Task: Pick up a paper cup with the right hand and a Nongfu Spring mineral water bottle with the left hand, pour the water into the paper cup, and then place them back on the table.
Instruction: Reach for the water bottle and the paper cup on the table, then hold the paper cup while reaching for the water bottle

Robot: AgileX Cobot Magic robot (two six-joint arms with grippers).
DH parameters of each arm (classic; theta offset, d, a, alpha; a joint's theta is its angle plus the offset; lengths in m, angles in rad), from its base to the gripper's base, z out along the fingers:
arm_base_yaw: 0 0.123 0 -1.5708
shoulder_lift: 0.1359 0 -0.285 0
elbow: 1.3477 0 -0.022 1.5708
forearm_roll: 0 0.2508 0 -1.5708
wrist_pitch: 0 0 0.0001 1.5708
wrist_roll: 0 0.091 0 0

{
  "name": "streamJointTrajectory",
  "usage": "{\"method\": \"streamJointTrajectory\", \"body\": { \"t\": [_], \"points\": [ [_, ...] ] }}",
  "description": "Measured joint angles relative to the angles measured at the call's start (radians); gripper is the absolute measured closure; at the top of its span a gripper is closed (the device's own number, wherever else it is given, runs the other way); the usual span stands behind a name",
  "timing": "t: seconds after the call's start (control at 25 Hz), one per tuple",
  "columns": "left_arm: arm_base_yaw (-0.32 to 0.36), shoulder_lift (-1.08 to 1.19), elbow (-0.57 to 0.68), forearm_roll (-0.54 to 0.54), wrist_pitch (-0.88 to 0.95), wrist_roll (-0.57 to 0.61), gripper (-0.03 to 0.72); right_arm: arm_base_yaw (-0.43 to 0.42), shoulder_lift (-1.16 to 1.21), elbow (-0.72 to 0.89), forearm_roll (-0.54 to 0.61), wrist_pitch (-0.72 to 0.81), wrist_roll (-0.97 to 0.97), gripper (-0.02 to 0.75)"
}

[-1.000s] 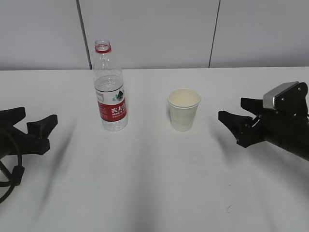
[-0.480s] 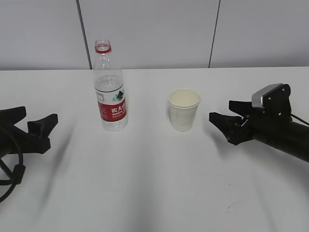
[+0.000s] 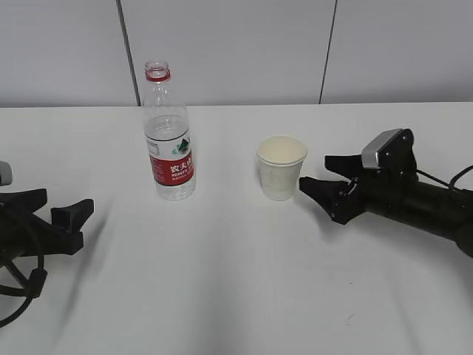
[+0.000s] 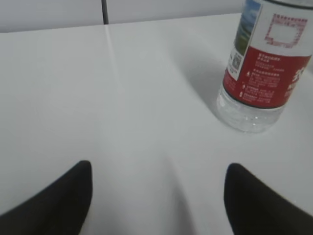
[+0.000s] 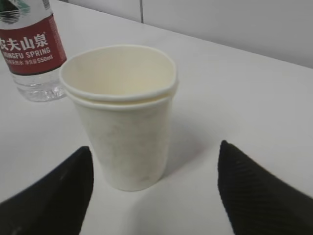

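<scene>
The Nongfu Spring mineral water bottle point(image 3: 169, 140) stands upright and uncapped on the white table point(image 3: 236, 288), left of centre. Its clear water is hard to make out. The paper cup point(image 3: 281, 168) stands upright to its right and shows a doubled rim. My right gripper point(image 3: 313, 174) lies low on the table, open, with its tips just right of the cup. In the right wrist view the cup point(image 5: 122, 122) sits just ahead of the open right gripper point(image 5: 154, 147), not touched. My left gripper point(image 3: 68, 201) is open, well left of the bottle. The bottle point(image 4: 264, 63) shows at the upper right of the left wrist view, beyond the left gripper point(image 4: 157, 166).
A grey panelled wall point(image 3: 236, 44) rises behind the table's far edge. The bottle point(image 5: 32, 49) stands behind and left of the cup in the right wrist view. Black cables point(image 3: 18, 288) loop beside my left arm.
My right gripper has slid left across the table, closing most of the gap to the cup. The left gripper has shifted slightly. Bottle and cup have not moved.
</scene>
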Motion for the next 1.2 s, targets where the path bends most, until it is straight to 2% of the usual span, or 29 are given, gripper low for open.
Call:
{"method": "streamJointTrajectory", "body": {
  "t": [0.16,0.32,0.56,1.2],
  "points": [
    [0.000,0.009,0.000,-0.001,0.000,0.013,0.175,0.043,0.032,-0.041,0.002,0.000,0.000,0.150],
    [0.000,0.010,0.000,-0.002,0.000,0.030,0.175,0.082,0.062,-0.064,0.076,-0.002,0.002,0.150],
    [0.000,0.010,0.000,-0.002,0.000,0.037,0.175,0.122,0.111,-0.101,0.122,-0.002,0.003,0.150],
    [0.000,0.010,0.000,-0.004,0.000,0.038,0.179,0.147,0.192,-0.249,0.148,-0.002,0.054,0.150]
  ]
}}
